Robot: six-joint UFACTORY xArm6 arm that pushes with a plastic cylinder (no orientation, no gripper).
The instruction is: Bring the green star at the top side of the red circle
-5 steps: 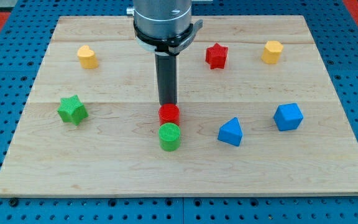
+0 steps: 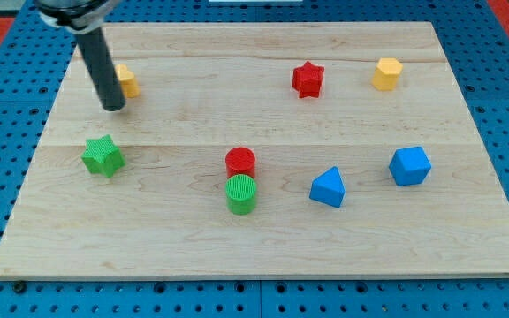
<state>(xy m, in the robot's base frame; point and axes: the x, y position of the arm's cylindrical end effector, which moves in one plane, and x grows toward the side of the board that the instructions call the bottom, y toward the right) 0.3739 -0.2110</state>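
The green star [image 2: 103,155] lies at the view's left on the wooden board. The red circle [image 2: 240,162] stands near the middle, touching the green circle [image 2: 242,193] just below it. My tip [image 2: 113,107] is at the upper left, above the green star and apart from it, right beside the yellow block [image 2: 127,80], which the rod partly hides.
A red star [image 2: 308,79] and a yellow hexagon-like block [image 2: 386,73] sit at the view's top right. A blue triangular block [image 2: 328,187] and a blue block [image 2: 410,165] lie at the right. The board's [image 2: 263,256] edges border a blue pegboard.
My tip has moved from just above the red circle far to the view's left and up, to beside the yellow block. No block has moved.
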